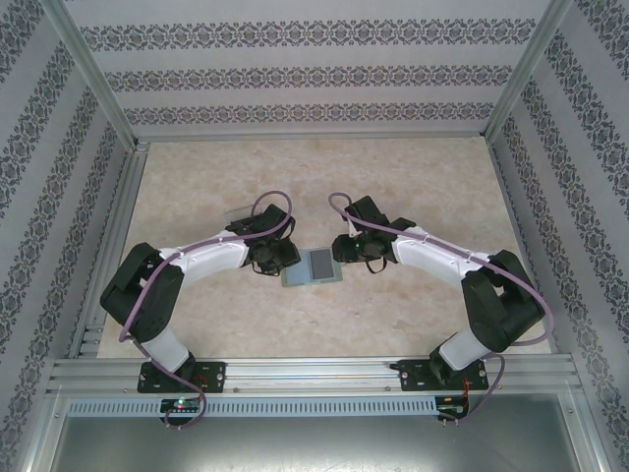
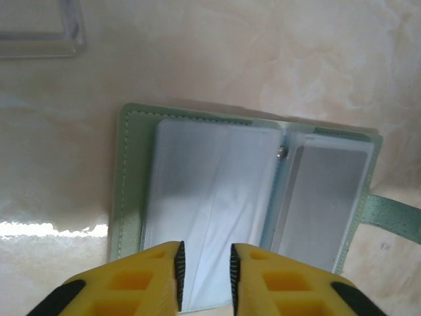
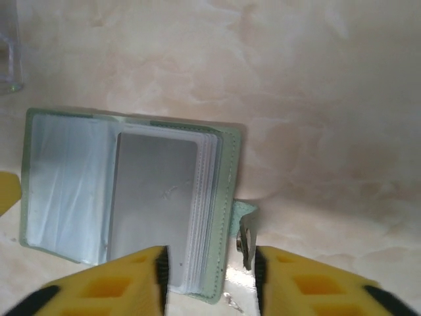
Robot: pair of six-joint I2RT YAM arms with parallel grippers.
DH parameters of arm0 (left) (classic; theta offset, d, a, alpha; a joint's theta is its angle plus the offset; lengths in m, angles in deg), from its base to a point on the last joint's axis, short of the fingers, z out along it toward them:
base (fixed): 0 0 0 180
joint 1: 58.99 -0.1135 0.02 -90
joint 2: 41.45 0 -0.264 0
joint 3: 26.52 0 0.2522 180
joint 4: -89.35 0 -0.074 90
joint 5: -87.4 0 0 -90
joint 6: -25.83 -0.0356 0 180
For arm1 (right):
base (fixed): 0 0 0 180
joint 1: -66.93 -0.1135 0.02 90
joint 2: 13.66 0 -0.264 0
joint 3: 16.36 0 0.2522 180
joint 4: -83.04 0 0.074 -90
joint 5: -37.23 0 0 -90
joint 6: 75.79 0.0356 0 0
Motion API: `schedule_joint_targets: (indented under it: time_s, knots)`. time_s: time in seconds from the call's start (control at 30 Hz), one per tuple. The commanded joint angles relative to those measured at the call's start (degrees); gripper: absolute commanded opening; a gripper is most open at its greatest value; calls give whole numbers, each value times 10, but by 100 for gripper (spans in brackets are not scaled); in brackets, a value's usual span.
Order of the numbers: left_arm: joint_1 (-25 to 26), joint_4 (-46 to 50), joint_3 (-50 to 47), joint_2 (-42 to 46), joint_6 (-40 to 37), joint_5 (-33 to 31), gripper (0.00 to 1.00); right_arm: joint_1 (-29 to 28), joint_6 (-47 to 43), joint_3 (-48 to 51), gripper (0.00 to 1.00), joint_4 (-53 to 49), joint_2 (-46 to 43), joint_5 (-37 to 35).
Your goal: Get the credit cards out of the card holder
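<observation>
The grey-green card holder [image 1: 313, 266] lies open and flat on the table between my two grippers. Its left half [image 2: 204, 191] shows pale, cloudy plastic sleeves. In the right half, a credit card [image 3: 154, 197] shows as a grey rectangle [image 2: 322, 197] behind the sleeve. My left gripper [image 2: 205, 271] hangs over the near edge of the left sleeve, jaws a narrow gap apart, nothing pinched between them. My right gripper [image 3: 209, 280] is open, its fingers straddling the holder's right edge and the closing tab [image 3: 247, 227] with its metal snap.
A transparent tray [image 2: 39, 33] stands on the table just beyond the holder's left side, and its corner [image 3: 6, 62] appears in the right wrist view. The marble-patterned tabletop [image 1: 314, 177] stretches behind, closed in by patterned walls.
</observation>
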Motion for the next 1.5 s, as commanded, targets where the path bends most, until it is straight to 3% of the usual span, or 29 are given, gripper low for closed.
schedule_joint_targets:
  time_s: [0.0,0.07,0.43,1.47]
  knots:
    - [6,4,4,-9,-18,-13,23,-24,-15,-29,50,-35,-30,-55]
    - [6,12,-2,-8,-23,-19,22,-32,-14,-35,57,-39,-31,-55]
    - [6,29,-35,7,-26,-46,17,-41,22,-38,56,7,55,53]
    - [6,6,-44,-18,-20,-27,15,-39,41,-45,53,53,131,128]
